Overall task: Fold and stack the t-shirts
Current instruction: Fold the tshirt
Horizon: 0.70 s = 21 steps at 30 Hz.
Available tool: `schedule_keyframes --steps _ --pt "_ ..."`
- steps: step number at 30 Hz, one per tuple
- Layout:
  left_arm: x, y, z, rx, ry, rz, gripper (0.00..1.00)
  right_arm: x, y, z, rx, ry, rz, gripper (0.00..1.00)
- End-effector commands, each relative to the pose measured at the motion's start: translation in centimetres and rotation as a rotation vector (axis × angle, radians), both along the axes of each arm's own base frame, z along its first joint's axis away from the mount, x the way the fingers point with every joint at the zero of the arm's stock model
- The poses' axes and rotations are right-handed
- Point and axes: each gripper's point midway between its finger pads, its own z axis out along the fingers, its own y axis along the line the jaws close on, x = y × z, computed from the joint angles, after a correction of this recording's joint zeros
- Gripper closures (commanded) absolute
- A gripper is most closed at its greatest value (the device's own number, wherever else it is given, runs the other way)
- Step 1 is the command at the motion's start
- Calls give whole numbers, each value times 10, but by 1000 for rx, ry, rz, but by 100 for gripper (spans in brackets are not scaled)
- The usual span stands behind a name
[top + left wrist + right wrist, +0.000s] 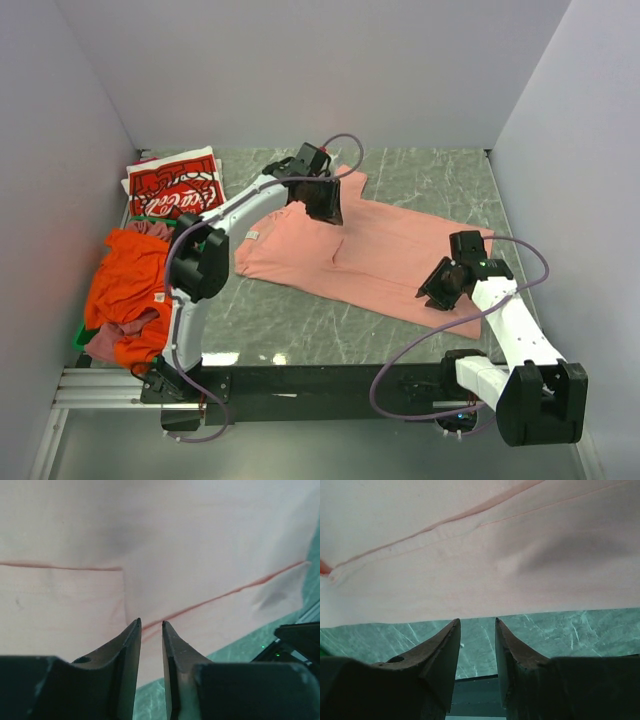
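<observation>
Top external view: we see the salmon-pink t-shirt point(380, 255) spread on the counter point(430, 175), with a red t-shirt point(175, 190) and an orange t-shirt point(125, 285) at left, outside both wrist views. Those show the left end effector point(150, 623) slightly open over the pink cloth, and the right end effector point(477, 621) open and empty at its hem.

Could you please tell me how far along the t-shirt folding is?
Done: the red Coca-Cola shirt lies folded at the back left. In hand: the salmon-pink shirt lies spread out, the left tool and right tool open by it, holding nothing. Left: the orange shirt and mauve shirt sit heaped, unfolded.
</observation>
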Motion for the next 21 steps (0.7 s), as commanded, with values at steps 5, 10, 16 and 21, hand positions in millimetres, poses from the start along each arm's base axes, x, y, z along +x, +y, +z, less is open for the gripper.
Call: schedule_keyframes --steps 5,10,16,21 --pt "10 9 137 -120 -308 58 71 8 -4 16 -20 -52 -4 59" --pt "14 30 162 -96 -441 104 70 13 -3 19 -17 -72 -3 59" --pt "30 51 164 19 -511 169 67 25 -3 27 -16 -96 8 59" --pt "46 70 166 119 -582 241 68 37 -5 36 -36 -106 23 59"
